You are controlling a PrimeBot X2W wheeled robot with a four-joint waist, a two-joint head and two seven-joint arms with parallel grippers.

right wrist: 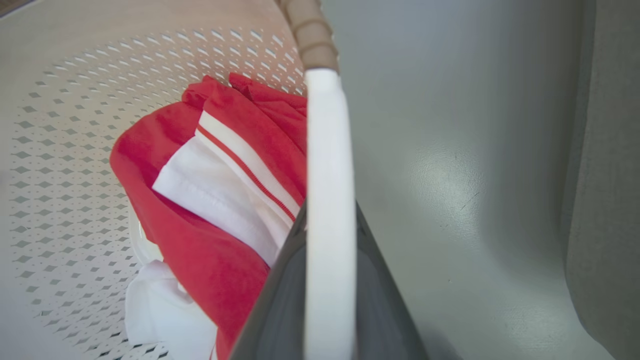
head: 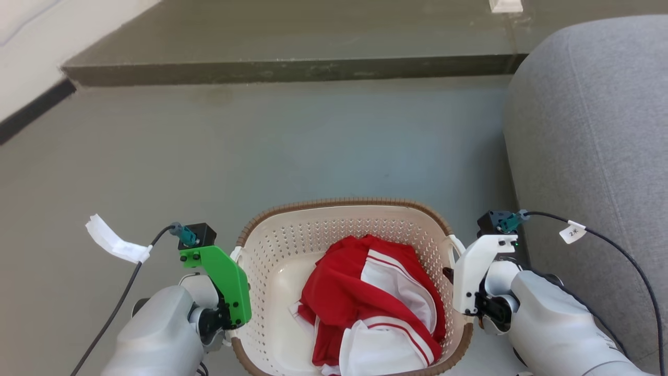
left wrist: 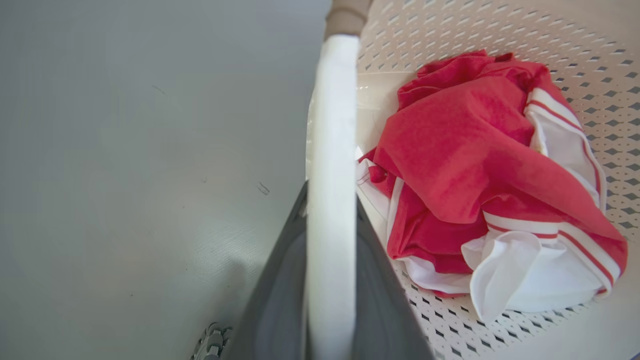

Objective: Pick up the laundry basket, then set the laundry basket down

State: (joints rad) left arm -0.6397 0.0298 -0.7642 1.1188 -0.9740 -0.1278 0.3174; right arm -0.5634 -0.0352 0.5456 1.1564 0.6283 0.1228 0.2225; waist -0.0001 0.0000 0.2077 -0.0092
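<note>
The laundry basket [head: 344, 202], a cream perforated tub with a brown woven-look rim, sits low in the middle of the head view between my two arms. A crumpled red and white garment [head: 370, 297] lies inside it. My left gripper [head: 234, 297], under a green bracket, is shut on the basket's left white handle [left wrist: 331, 150], with a dark finger on each side of the bar. My right gripper [head: 453, 284], under a white bracket, is shut the same way on the right white handle [right wrist: 330, 165]. Whether the basket touches the floor I cannot tell.
A grey sofa [head: 589, 146] stands close on the right, almost against my right arm. A dark raised step [head: 292, 68] crosses the back, and a white wall with dark skirting [head: 31, 109] is at the left. Grey floor [head: 261, 146] stretches ahead of the basket.
</note>
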